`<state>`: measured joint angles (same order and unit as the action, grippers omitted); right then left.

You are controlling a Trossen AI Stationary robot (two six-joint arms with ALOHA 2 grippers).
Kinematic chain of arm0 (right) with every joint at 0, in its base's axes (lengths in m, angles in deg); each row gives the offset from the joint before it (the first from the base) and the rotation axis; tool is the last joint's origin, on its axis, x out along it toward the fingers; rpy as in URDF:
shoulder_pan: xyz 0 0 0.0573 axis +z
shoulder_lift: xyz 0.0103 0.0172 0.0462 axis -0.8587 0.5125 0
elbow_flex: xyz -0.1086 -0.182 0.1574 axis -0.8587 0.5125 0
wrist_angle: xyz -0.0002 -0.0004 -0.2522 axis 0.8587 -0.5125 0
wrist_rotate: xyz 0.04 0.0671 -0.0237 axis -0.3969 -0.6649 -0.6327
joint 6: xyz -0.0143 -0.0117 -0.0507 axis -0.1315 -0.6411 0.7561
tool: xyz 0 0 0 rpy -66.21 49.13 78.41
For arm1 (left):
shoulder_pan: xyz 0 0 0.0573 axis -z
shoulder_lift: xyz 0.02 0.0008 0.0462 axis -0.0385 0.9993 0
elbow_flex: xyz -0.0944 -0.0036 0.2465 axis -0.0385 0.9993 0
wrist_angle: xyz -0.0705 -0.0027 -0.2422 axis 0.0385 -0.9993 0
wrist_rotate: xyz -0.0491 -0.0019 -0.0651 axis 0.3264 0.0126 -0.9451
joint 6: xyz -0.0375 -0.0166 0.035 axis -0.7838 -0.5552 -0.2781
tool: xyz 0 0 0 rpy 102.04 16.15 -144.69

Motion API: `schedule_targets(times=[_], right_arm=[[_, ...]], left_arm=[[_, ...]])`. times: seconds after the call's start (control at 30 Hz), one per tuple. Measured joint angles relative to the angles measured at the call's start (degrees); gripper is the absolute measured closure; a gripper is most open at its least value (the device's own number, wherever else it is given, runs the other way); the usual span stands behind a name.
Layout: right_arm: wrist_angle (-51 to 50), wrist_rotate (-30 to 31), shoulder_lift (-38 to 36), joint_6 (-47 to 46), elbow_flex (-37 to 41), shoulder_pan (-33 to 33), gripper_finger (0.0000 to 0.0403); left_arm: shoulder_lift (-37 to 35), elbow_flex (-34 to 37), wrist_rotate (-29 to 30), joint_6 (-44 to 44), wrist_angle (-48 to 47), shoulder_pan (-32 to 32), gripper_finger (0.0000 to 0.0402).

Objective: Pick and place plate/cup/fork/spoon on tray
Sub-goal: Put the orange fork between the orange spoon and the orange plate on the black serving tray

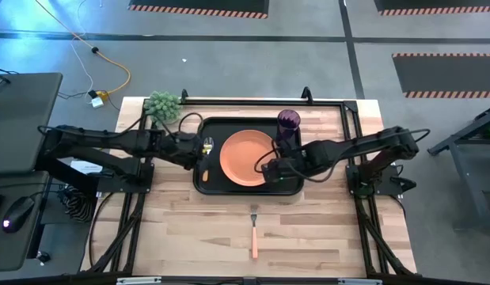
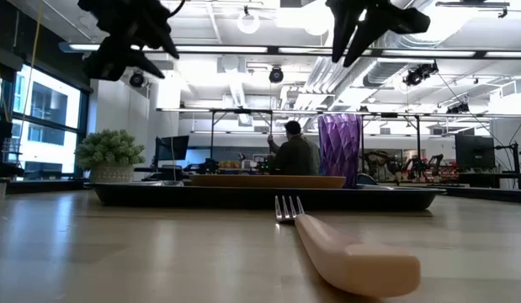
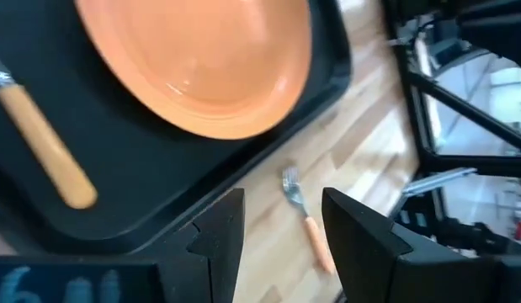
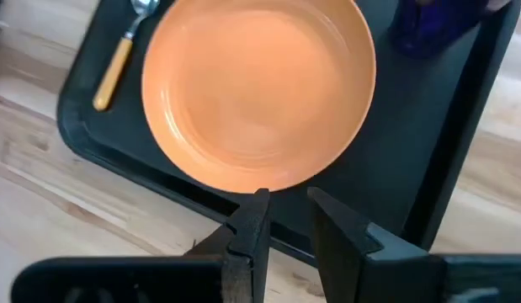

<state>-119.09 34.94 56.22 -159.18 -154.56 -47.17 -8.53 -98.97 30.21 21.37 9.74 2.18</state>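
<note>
On the left of the high view, the left gripper point(image 1: 199, 147) is hovering over the left end of the tray point(image 1: 203, 184), and its wrist view is showing the two fingers point(image 3: 222, 240) standing apart with nothing between them. Just beside it the spoon point(image 1: 207, 146) is lying on the tray, then the plate point(image 1: 243, 157) is sitting at the centre, and the cup point(image 1: 288, 122) is standing at the upper right corner of the tray. Over the right part of the tray the right gripper point(image 1: 270, 169) is hanging near the plate's edge; its fingers point(image 4: 250, 231) are close to each other but a narrow gap is showing, and they are holding nothing.

Below the tray, at the lower centre of the frame, the fork point(image 1: 254, 234) is lying alone on the table point(image 1: 173, 229), so it seems to be the last thing to place. I judge it light and stiff, with a smooth handle that may slip; the middle of the handle looks like the best place to grip, because the thin tines are lying flat on the wood.

The low view is showing the fork point(image 2: 348, 252) from the handle end with the tines pointing toward the tray, while the left wrist view is showing that the spoon's handle point(image 3: 43, 151) is lying apart from the plate.
</note>
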Motion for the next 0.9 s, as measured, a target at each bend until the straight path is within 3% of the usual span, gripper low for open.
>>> schedule_targets(times=[0.47, 0.9], right_arm=[[-0.9, 3.5, -2.2, -1.1, 0.0, -0.8, 0.0329], [0.3, 3.5, -5.9, 0.7, 0.0, -2.0, 0.0329]], left_arm=[[1.2, 0.0, 0.2, -2.0, 6.4, 6.5, 0.0253], [10.5, 0.0, 0.1, -10.8, 24.9, 15.2, 0.0253]])
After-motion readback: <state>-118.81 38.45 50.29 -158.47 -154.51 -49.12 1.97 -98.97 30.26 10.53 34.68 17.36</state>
